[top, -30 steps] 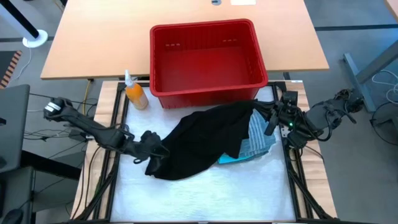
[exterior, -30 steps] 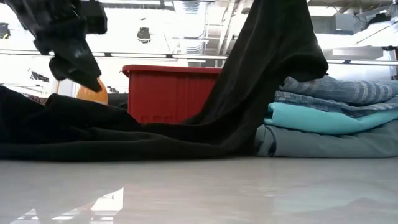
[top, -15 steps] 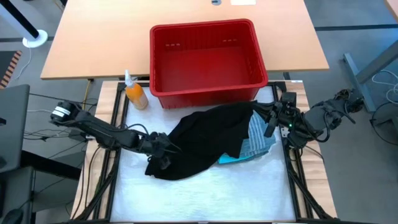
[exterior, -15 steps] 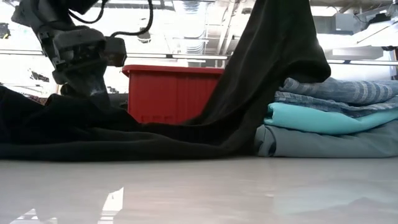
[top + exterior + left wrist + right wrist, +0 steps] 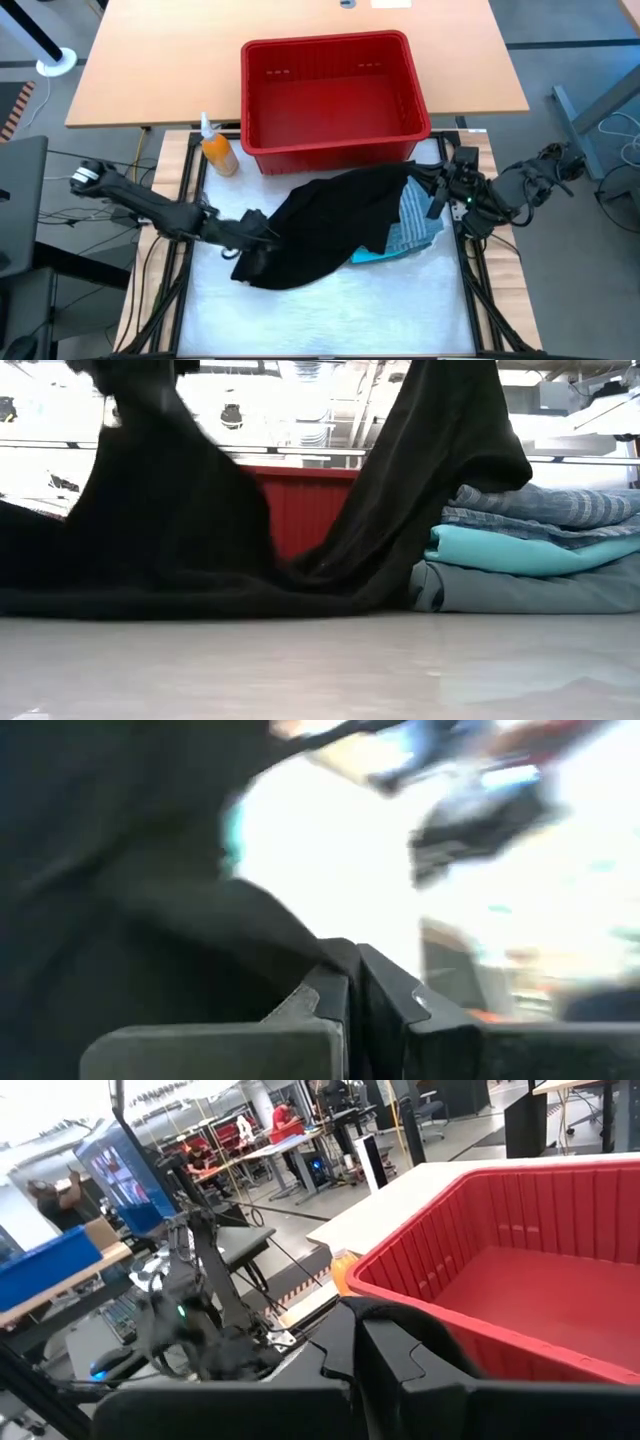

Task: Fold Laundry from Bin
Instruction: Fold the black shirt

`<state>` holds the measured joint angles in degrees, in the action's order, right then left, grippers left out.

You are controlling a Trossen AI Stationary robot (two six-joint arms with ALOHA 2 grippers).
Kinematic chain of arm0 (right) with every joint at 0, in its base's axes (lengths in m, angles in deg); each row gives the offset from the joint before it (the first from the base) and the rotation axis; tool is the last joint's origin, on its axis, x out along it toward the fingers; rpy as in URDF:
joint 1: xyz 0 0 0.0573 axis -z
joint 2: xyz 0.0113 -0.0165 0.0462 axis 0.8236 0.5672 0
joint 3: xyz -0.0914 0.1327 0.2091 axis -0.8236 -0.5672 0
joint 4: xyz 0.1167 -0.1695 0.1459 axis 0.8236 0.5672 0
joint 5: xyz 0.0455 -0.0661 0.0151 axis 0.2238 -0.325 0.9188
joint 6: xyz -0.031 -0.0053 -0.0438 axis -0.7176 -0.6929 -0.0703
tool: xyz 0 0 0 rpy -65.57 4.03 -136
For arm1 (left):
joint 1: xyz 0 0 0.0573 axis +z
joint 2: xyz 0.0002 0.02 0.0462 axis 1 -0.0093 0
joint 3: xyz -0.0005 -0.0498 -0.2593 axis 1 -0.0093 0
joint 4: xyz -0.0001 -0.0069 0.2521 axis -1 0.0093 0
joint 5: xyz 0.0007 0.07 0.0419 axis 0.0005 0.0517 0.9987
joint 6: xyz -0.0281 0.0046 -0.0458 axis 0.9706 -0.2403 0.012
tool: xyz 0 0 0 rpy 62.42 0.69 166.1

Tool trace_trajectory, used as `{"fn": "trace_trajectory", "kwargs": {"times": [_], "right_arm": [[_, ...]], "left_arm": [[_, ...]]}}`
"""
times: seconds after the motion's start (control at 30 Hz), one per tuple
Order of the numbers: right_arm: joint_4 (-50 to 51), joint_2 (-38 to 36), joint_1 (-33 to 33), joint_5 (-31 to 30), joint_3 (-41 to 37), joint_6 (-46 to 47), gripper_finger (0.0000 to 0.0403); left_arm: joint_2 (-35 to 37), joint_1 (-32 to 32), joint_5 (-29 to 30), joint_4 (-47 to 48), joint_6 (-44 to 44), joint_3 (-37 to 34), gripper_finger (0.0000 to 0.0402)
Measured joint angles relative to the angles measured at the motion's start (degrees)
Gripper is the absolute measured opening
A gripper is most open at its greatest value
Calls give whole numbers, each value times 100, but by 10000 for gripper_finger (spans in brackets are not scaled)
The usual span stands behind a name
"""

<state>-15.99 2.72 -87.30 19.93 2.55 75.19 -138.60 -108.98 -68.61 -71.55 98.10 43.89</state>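
The large black garment [image 5: 330,225] lies across the white mat, with both ends raised. My left gripper [image 5: 262,235] is shut on its left edge, and in the low view that end [image 5: 150,490] rises out of frame. My right gripper [image 5: 422,184] is shut on its right end, which hangs high [image 5: 440,420]. Part of the garment drapes over a folded stack: the striped shirt [image 5: 550,505] on top, the turquoise piece [image 5: 520,550] under it, and the grey-green one [image 5: 520,590] at the bottom. The red bin [image 5: 325,44] stands behind them. My left gripper pinches the black garment's left edge [image 5: 295,955] between its two shut fingers [image 5: 330,1000], coming from the table's left and slanting down. That end is lifted off the mat and the cloth falls away below it. My right gripper pinches the garment's right end [image 5: 420,1330] between its shut fingers [image 5: 385,1365], reaching level from the table's right. The cloth hangs from the hold down to the mat and over the stack.
An orange bottle [image 5: 218,152] stands left of the bin, by the mat's far left corner. The bin sits half on a wooden table [image 5: 150,60] behind the mat. Bare mat [image 5: 330,320] lies toward the near edge. People and desks show in the room beyond [image 5: 250,1130].
My left gripper has reached right onto the black garment's left edge, shut on it and risen. That left part has lifted from the mat into a tall peak, while the middle stays on the mat and the right end stays held up.
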Motion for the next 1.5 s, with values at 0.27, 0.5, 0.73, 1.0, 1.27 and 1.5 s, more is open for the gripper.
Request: {"fn": "trace_trajectory", "kwargs": {"times": [0.27,0.5,0.73,1.0,1.27,1.5], "right_arm": [[-711,-208,-4,140,-2,-589,26],[99,-195,4,16,2,213,21],[2872,296,158,873,-3,3049,21],[5387,822,470,1643,-2,5186,21],[6008,1172,1185,1384,-56,5417,21],[5708,1463,2021,1823,-149,4200,21]], "left_arm": [[1209,-158,-2150,-2067,-722,545,0],[1830,-682,-2616,-2076,-1152,580,0],[2013,-1070,-1814,-12,14,572,0],[2095,-1074,-2354,620,948,572,0],[1269,-1330,-2484,918,1355,572,0],[-396,-1741,-2762,445,1390,572,0]]}}
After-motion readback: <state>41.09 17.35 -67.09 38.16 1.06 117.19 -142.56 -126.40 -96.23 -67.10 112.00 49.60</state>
